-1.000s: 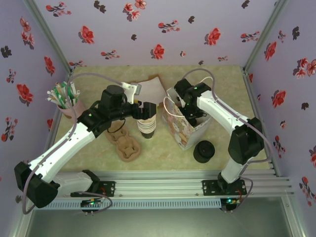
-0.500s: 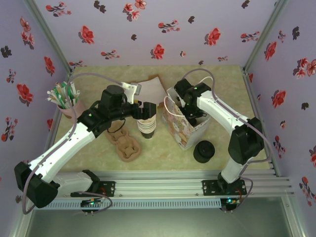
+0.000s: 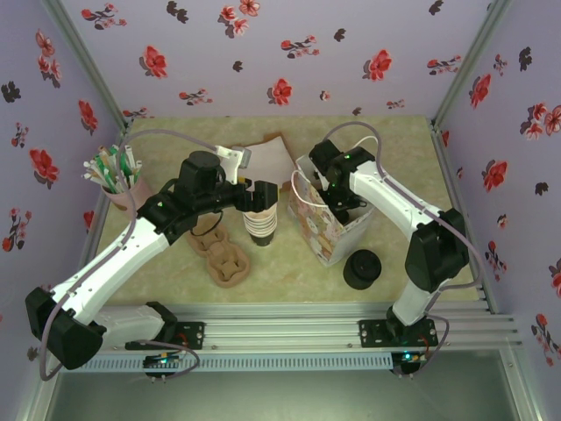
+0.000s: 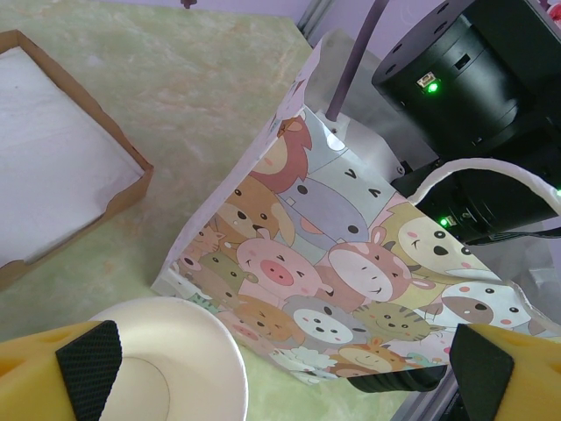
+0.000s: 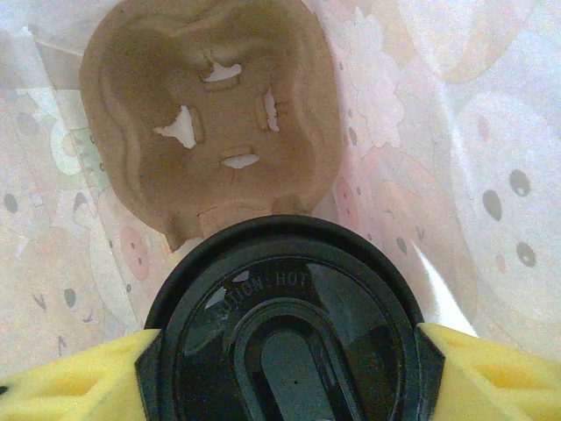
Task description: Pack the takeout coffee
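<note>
Jaws of the right gripper point(image 5: 280, 381) clamp the lidded coffee point(image 5: 285, 307) inside the cartoon bag point(image 5: 456, 132), just above a cardboard carrier point(image 5: 206, 114). Placing seems in hand; next, seat it squarely in the carrier, then let go. Left gripper point(image 4: 285, 364) jaws stand wide by the stacked cups point(image 4: 166, 351).

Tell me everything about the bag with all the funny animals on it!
The bag is glossy paper printed with cartoon animals: a pig, a cow, a cat, bears. It has white cord handles and stands, top open, on the pale green table beside the stack of cups. The right arm reaches down into it. Inside, light glows through its walls, and a brown moulded cup carrier lies on its floor, below the lidded coffee held by the right gripper.
</note>
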Available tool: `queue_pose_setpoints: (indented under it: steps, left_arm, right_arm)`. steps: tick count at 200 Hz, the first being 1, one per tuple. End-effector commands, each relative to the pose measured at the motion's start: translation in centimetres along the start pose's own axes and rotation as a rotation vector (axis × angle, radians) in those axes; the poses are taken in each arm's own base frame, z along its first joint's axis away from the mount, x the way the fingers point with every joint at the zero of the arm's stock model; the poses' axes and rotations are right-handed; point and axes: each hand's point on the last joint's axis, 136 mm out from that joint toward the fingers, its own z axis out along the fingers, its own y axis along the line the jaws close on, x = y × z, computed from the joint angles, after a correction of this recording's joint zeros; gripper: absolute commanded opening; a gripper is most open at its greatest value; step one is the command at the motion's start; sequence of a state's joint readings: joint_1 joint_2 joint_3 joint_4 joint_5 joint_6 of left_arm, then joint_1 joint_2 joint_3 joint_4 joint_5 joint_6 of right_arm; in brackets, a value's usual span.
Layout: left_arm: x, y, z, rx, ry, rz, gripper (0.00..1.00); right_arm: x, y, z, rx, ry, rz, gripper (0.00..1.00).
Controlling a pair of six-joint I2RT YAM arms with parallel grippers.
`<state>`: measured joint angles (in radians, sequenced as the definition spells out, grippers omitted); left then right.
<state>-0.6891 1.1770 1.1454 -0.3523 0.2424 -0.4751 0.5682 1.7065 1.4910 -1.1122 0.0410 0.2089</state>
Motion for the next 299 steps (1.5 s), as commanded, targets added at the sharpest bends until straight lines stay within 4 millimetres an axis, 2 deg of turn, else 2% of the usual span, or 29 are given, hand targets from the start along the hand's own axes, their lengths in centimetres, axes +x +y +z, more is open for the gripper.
queue_pose_setpoints:
  steps: [1, 218, 299]
  left_arm:
    - [-1.3, -0.7, -0.3, 0.012, -0.043, 0.028, 0.99]
    - [-1.4, -0.8, -0.2, 0.012, -0.042, 0.033, 0.99]
    - [-1.2, -0.5, 0.2, 0.008, -0.033, 0.026, 0.99]
  right_arm:
    - [2.1, 0.0, 1.3, -0.004, 0.105, 0.004, 0.69]
    - [2.2, 0.1, 1.2, -0.001, 0.115, 0.002, 0.69]
    - [2.3, -0.1, 0.2, 0.008, 0.113, 0.009, 0.69]
